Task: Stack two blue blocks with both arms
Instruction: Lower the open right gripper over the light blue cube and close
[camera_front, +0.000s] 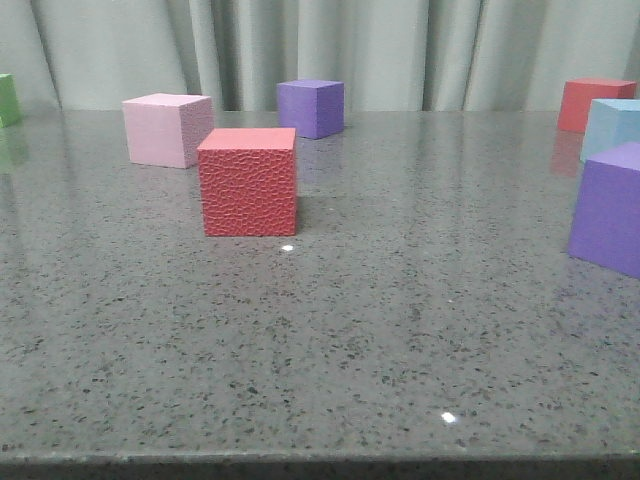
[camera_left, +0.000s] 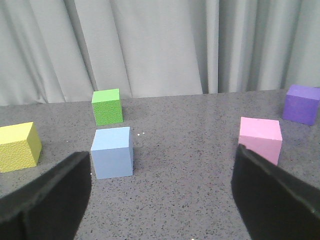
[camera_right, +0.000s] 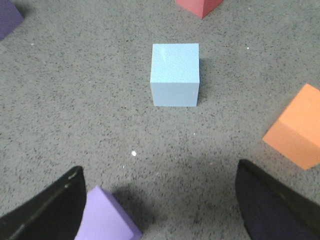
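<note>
One pale blue block (camera_front: 612, 126) sits at the far right of the front view, behind a purple cube (camera_front: 609, 208); it also shows in the right wrist view (camera_right: 175, 74), well ahead of my open, empty right gripper (camera_right: 159, 200). The other pale blue block (camera_left: 112, 152) shows only in the left wrist view, left of centre and well ahead of my open, empty left gripper (camera_left: 161, 192). Neither gripper shows in the front view.
Front view: red textured cube (camera_front: 248, 181) in the middle, pink cube (camera_front: 167, 129), purple cube (camera_front: 311, 107), red cube (camera_front: 594, 103), green cube (camera_front: 8, 99). Left wrist view: green (camera_left: 107, 106), yellow (camera_left: 18, 146), pink (camera_left: 259, 138), purple (camera_left: 301, 103) cubes. Right wrist view: orange cube (camera_right: 296, 127), purple cube (camera_right: 107, 217) beside the left finger.
</note>
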